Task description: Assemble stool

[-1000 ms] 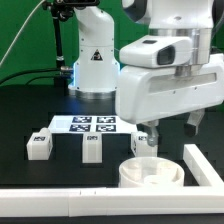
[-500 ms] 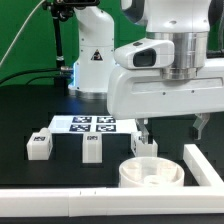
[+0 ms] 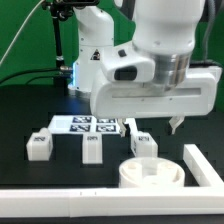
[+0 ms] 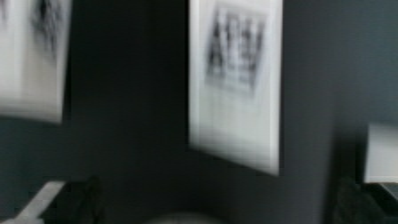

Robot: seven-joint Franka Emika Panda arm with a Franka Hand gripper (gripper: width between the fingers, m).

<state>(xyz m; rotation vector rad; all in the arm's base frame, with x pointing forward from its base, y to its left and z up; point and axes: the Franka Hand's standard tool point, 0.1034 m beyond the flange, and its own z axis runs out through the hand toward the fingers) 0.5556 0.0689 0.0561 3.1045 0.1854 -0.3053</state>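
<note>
Surface: matte black tabletop (image 3: 30, 110), bare apart from the parts listed below. A long white border rail (image 3: 80, 203) runs along the near edge and turns up the exterior view's right side. Room: green backdrop (image 3: 25, 40) behind the table. The arm's white base (image 3: 92, 62) stands at the far side, with dark cables beside it.

The thin flat white marker board (image 3: 90, 124) lies flat in front of the base, its tags facing up.

Stool parts, all white plastic and all loose:
- Round ring-like seat disc (image 3: 150, 182), flat on the table near the front rail, towards the exterior view's right, open side up.
- First small blocky leg (image 3: 38, 146), furthest to the exterior view's left, apart from the rest.
- Second small blocky leg (image 3: 91, 148), just in front of the marker board, tag on its face.
- Third small blocky leg (image 3: 145, 143), just behind the seat disc. Whether the two touch cannot be told.

Two-finger gripper (image 3: 151, 126): hangs above the table over the third leg and the seat disc. Its jaws stand well apart, spread wider than that leg. Nothing is between them and the fingertips are clear of every part.

Wrist view: badly smeared. A tall white block with a dark tag patch (image 4: 237, 80) shows on the dark tabletop, with paler shapes at either edge. Which leg it is cannot be told.
</note>
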